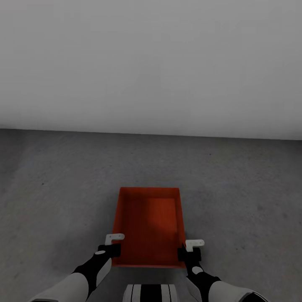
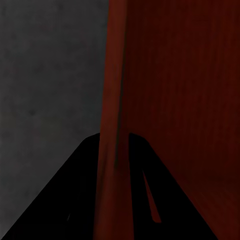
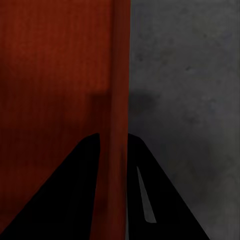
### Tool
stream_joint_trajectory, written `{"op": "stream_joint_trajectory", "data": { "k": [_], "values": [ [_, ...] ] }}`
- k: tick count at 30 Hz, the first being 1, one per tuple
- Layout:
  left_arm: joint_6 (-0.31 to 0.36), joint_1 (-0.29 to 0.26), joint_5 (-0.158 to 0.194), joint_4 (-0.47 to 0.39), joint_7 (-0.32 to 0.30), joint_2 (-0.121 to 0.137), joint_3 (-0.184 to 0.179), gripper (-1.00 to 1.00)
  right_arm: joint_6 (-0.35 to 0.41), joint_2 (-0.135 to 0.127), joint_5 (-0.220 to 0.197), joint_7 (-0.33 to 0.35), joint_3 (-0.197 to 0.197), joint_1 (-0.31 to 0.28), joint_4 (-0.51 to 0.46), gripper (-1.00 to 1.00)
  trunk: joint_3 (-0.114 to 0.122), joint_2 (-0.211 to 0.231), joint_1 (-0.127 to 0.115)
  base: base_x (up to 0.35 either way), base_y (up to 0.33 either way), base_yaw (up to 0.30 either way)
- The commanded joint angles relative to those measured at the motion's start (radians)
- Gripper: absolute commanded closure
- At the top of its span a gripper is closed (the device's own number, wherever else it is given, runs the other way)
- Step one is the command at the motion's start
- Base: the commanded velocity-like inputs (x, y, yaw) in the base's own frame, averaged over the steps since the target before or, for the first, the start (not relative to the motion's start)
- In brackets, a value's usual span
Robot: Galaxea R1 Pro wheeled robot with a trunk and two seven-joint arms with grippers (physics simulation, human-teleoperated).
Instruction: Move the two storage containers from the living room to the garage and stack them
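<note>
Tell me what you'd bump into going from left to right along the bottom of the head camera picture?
Left gripper → storage container → right gripper, each gripper clamped on a side wall, with grey floor on either side.

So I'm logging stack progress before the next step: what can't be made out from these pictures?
- Head view: whether the red-orange open-top bin rests on the grey concrete floor or hangs above it; its own walls hide the underside.
- Wrist views: the bin's wall between the black fingers hides how tightly the left tool and right tool clamp.
</note>
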Motion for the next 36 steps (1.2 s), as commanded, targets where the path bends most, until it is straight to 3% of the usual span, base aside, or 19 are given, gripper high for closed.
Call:
{"op": "stream_joint_trajectory", "data": {
  "k": [1,3,4,5,36],
  "values": [
    [0.014,0.000,0.011,0.002,0.008,0.001,0.016,1.00,0.024,0.001,0.007,0.002,-0.037,0.001,0.002,1.00,-0.001,0.000,0.007,0.000,0.000,0.000],
    [0.014,-0.001,0.011,0.001,0.008,0.001,0.016,1.00,0.024,0.001,0.008,0.002,-0.037,0.001,0.002,1.00,-0.001,0.000,0.007,0.000,0.000,0.000],
    [0.014,0.000,0.011,0.002,0.008,0.001,0.016,1.00,0.024,0.001,0.008,0.002,-0.037,0.001,0.002,-1.00,-0.001,0.000,0.007,0.000,0.000,0.000],
    [0.015,0.000,0.012,0.008,0.008,0.001,0.016,-1.00,0.023,0.001,0.009,0.003,-0.037,0.001,0.002,-1.00,-0.001,0.000,0.007,0.000,0.000,0.000],
    [0.015,0.000,0.011,0.008,0.008,-0.004,0.016,-1.00,0.021,0.002,0.007,0.002,-0.037,0.001,0.002,-1.00,0.002,0.007,0.003,0.000,0.000,0.000]
  ]
}}
